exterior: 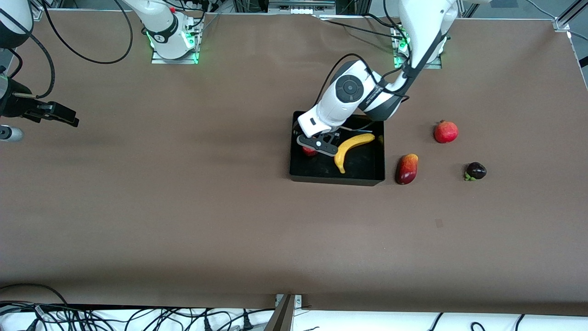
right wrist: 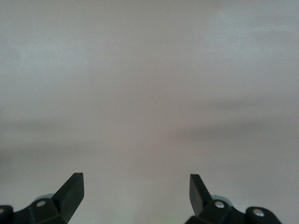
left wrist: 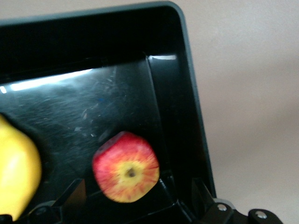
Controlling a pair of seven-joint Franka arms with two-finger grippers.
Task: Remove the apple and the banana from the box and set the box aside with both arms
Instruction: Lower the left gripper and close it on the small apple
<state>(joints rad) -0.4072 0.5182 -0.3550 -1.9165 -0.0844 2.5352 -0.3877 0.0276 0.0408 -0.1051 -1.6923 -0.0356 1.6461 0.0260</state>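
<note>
at the right arm's end of the matte brown counter (exterior: 183, 220), the right gripper (right wrist: 136, 193) waits over bare surface, jaws released and wide. near the middle, one glossy black rectangular box (exterior: 336, 178) with upright walls holds two fruits: one small round red-and-yellow apple (left wrist: 125, 166) in a corner and one long curved smooth banana (exterior: 350, 149). the left gripper (exterior: 318, 145) hangs over the apple, jaws released. toward the left arm's end lie one oblong mango (exterior: 407, 168), one round red pomegranate (exterior: 445, 131) and one small dark fruit (exterior: 475, 171).
</note>
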